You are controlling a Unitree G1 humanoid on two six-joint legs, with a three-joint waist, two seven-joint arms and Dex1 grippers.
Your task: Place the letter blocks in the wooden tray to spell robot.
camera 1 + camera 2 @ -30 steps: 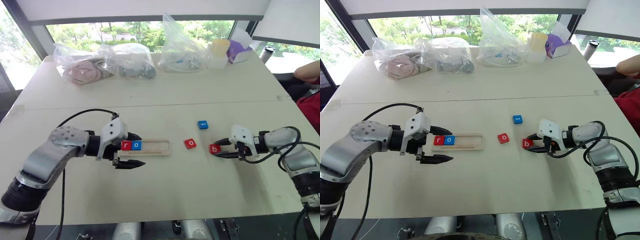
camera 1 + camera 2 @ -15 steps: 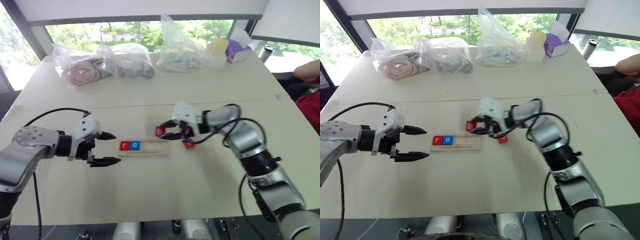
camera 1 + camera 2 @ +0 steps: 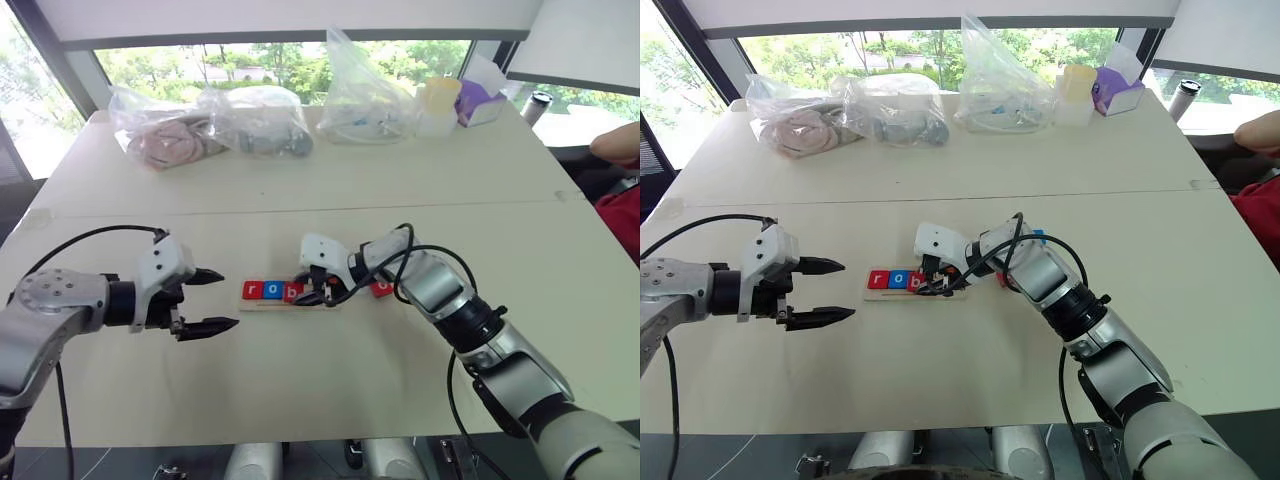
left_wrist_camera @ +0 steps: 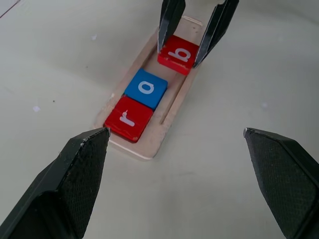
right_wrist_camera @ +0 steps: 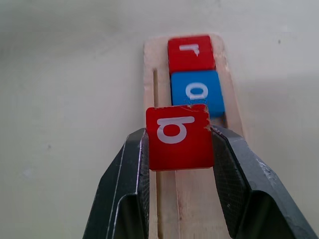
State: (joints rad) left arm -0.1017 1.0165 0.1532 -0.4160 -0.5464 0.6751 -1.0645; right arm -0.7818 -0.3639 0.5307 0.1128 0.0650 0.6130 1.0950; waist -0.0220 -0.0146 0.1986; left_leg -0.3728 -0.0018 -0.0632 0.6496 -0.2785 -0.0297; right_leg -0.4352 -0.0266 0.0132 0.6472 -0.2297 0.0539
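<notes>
Red b block (image 5: 178, 136) pinched by the right gripper (image 4: 195, 31) over the wooden tray (image 4: 172, 107).

Wrist views show the letters: red r block (image 4: 128, 118) at the tray's left end, blue o block (image 4: 145, 88) touching it, b still held above the tray. Head views add a red block (image 3: 382, 289) beside the tray's right end, which runs left-right across the table (image 3: 330, 370). Right arm reaches leftward, angled down; left gripper (image 3: 207, 299) hovers left of the tray, fingers wide apart, empty.
</notes>
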